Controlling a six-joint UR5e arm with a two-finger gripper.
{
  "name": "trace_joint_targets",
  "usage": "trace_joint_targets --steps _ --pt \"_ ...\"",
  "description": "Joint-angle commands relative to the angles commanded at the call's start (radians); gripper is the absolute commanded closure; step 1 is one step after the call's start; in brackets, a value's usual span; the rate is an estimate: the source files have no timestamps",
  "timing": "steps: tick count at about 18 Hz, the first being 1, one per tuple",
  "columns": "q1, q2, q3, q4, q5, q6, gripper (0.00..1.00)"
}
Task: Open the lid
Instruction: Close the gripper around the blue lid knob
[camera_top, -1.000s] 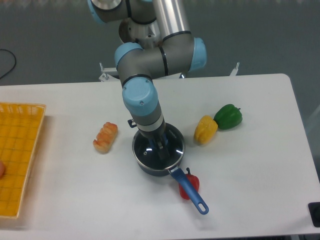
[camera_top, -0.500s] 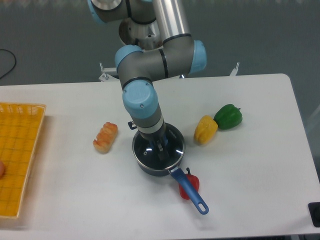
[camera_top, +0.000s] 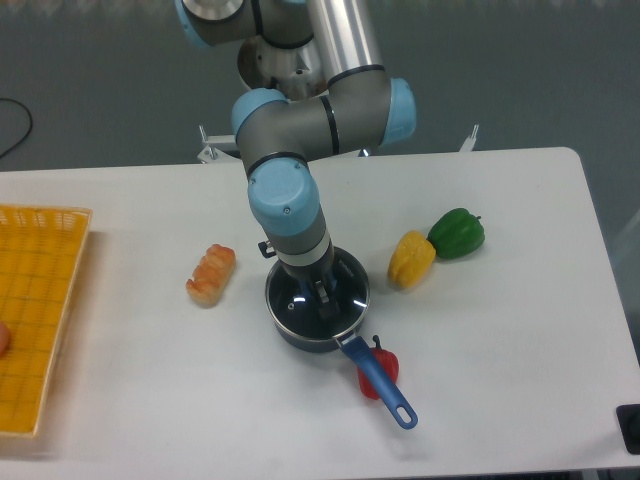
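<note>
The lid covers the saucepan; hand grip on the knob unclear.

On my white table I note a dark saucepan with a blue handle pointing toward the front right. A red pepper lies partly under that handle. A yellow pepper and a green pepper sit touching, right of the pan. An orange pastry-like item lies to its left. A yellow basket occupies the far left edge.
</note>
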Motion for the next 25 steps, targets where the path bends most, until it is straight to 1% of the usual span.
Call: trace_joint_targets --steps 3,5,7,10,11,20,22,25 --pt "0.0 -0.002 0.0 0.0 0.0 0.002 0.17" --pt "-0.002 -0.002 -0.003 -0.002 0.0 0.002 0.25" --pt "-0.002 -0.003 -0.006 -0.002 0.002 0.0 0.25" --pt "-0.003 -0.003 -0.006 -0.003 0.003 0.0 0.33" --pt "-0.003 -0.003 -0.006 -0.003 0.003 0.0 0.34" --pt "0.002 0.005 0.0 -0.009 -0.003 0.003 0.37" --pt "0.003 0.005 0.006 -0.017 -0.003 0.003 0.37" --pt "0.003 0.005 0.024 -0.044 -0.008 0.003 0.37"
